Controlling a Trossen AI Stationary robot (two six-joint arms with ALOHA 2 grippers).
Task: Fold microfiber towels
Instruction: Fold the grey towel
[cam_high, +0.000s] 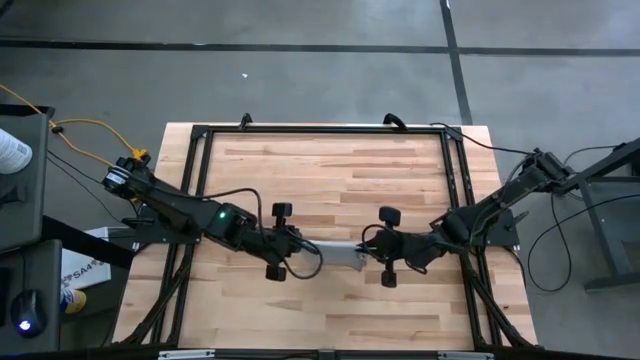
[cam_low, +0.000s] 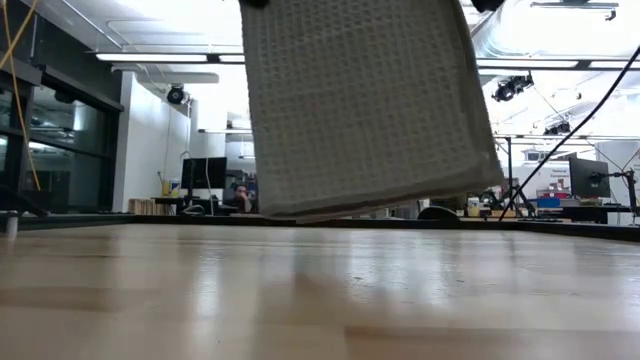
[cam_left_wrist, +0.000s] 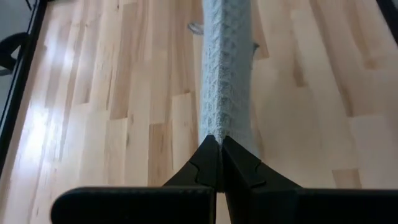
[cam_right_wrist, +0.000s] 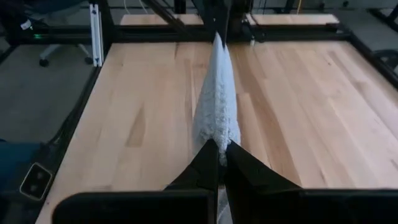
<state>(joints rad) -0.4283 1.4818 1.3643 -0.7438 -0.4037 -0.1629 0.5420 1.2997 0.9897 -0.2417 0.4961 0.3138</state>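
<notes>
Towel (cam_high: 341, 254) lifted clear of worktop (cam_high: 330, 170), stretched between left end effector (cam_high: 300, 251) and right end effector (cam_high: 372, 254), both clamped on it; fold apparently midway, laying down remains.

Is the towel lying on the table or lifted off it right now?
Lifted. The microfiber towel hangs clear of the wooden tabletop, stretched between the left gripper and right gripper, both shut on its top edge.

Overhead, table-level and two close wrist cameras share the towel (cam_low: 365, 105).
</notes>
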